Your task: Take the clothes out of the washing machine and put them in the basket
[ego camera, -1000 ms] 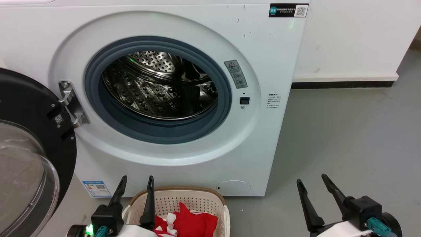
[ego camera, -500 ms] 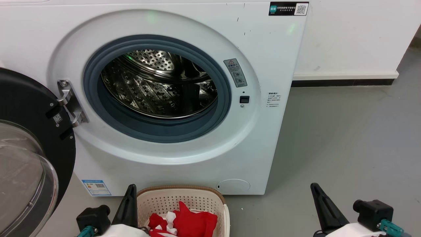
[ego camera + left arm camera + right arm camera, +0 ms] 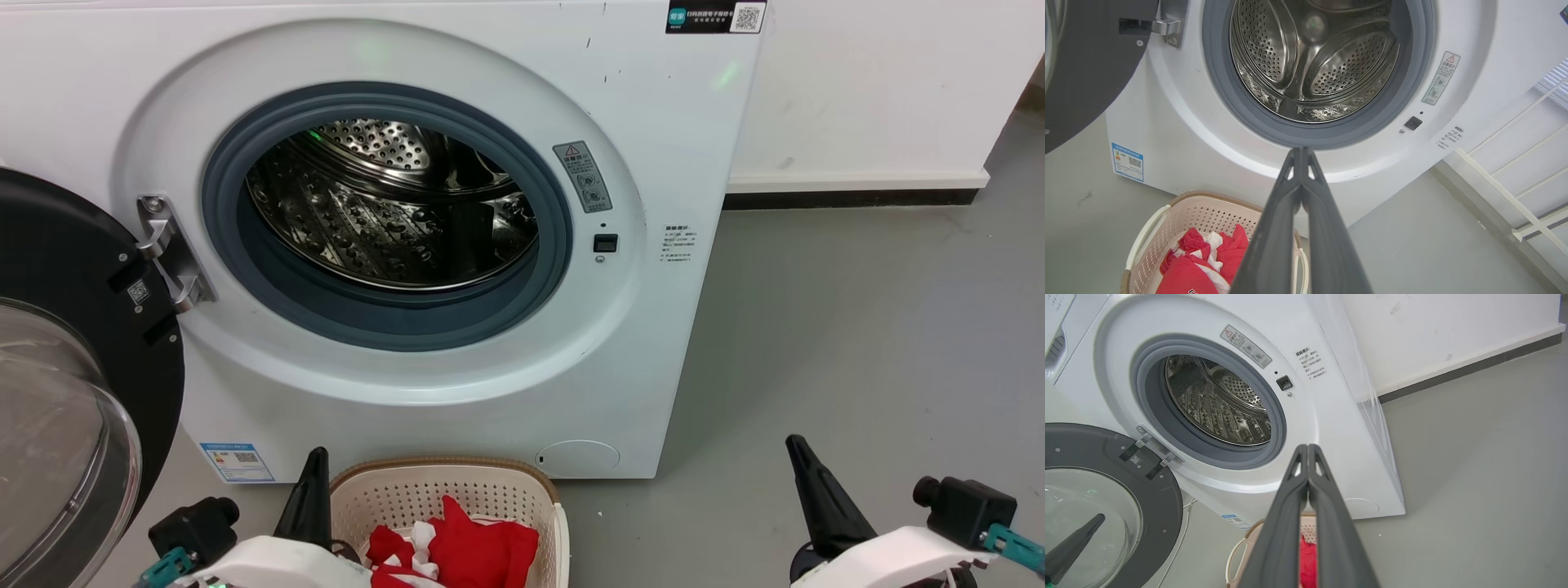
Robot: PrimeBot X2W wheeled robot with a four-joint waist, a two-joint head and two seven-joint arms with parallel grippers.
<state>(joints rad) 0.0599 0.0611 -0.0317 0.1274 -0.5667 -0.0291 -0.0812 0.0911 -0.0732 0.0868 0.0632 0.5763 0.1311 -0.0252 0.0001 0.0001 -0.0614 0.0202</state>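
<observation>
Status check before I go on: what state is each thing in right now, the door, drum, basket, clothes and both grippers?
door: open wide, swung to the left.
drum: no clothes visible inside.
basket: upright, holding the clothes.
clothes: red, bunched in the basket.
left gripper: shut, holding nothing.
right gripper: shut, holding nothing.

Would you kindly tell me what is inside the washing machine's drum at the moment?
Wherever the drum shows, it is bare perforated steel with raised ribs. Its lowest front part is hidden behind the grey door seal. The red clothes lie in the basket.
</observation>
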